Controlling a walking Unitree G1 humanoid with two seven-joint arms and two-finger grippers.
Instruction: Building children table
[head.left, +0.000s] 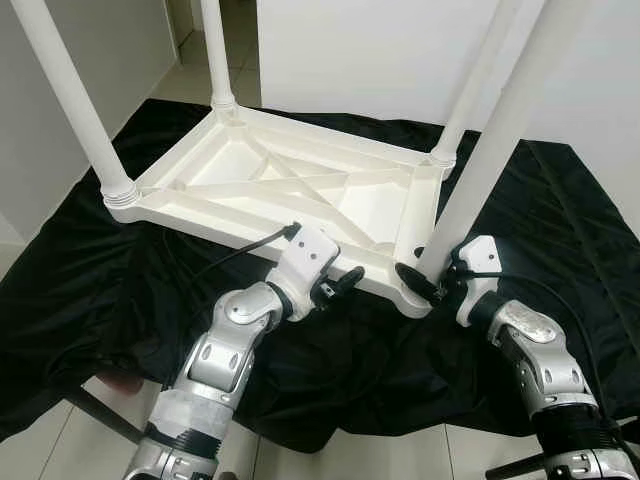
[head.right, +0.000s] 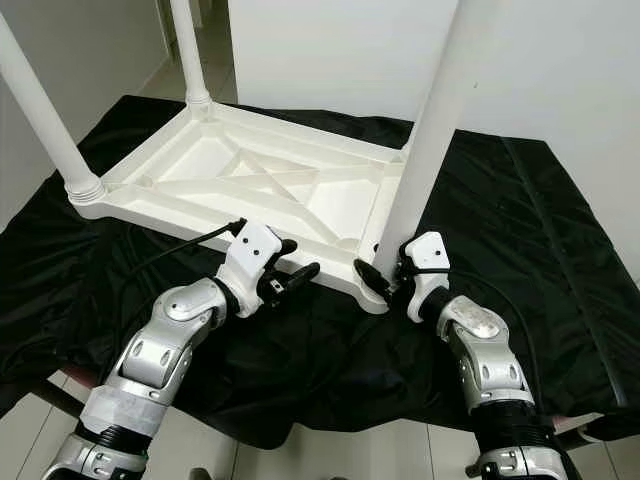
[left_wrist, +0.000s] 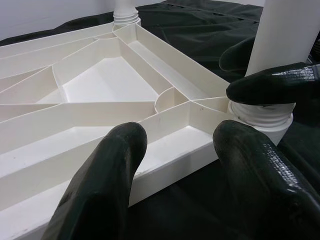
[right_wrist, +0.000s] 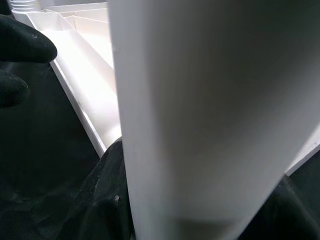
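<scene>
4 white legs rise from an upside-down white plastic children's table (head.left: 290, 190) that lies across the centre of the frame on a black cloth (head.left: 90, 300) spread over the bench. Its ribbed underside faces up, with diagonal braces crossing in the middle.

1 leg (head.left: 75, 100) stands at the upper left, another leg (head.left: 215, 50) at the top centre, and a third leg (head.left: 480, 80) at the upper right, each seated in a corner socket.

The right hand (head.left: 432, 280), at the lower right of centre, has its black fingers pinching the base of the nearest leg (head.left: 500, 130), which stands tilted at the table's near right corner. In the right wrist view this leg crosses the frame close up between the dark fingers.

The left hand (head.left: 340, 285), just below centre, sits at the table's near edge with its fingers (left_wrist: 107, 185) spread on either side of the rim, not closed on it.

Pale floor tiles (head.left: 60, 450) show at the lower left.
</scene>
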